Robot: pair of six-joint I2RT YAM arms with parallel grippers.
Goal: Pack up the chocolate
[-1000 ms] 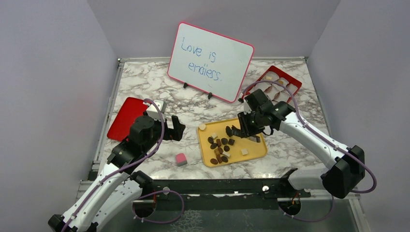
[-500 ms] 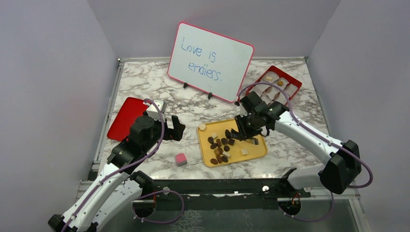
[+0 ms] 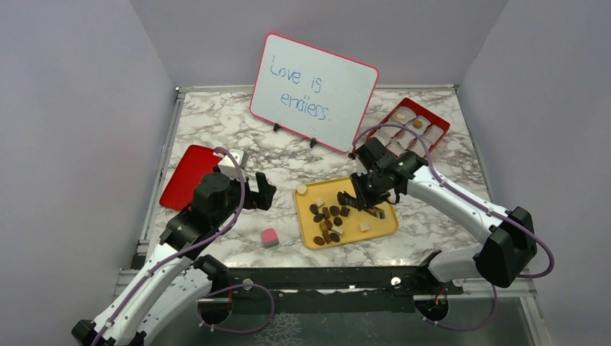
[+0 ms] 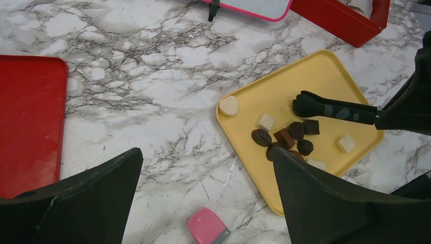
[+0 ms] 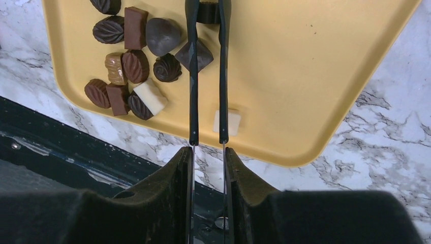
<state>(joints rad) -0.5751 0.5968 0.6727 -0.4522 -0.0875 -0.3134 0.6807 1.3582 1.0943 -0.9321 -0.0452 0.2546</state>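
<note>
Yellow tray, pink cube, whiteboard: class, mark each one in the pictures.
yellow tray (image 4: 311, 76), left wrist view, bare floor near its far corner
pink cube (image 3: 269, 235), top view, its top face
whiteboard (image 3: 313, 90), top view, middle of the white face

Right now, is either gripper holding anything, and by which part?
Right gripper clamps slim black tongs by the middle of their arms; the tong tips appear to pinch a small dark brown chocolate piece by its sides. Left gripper is open, empty.
</note>
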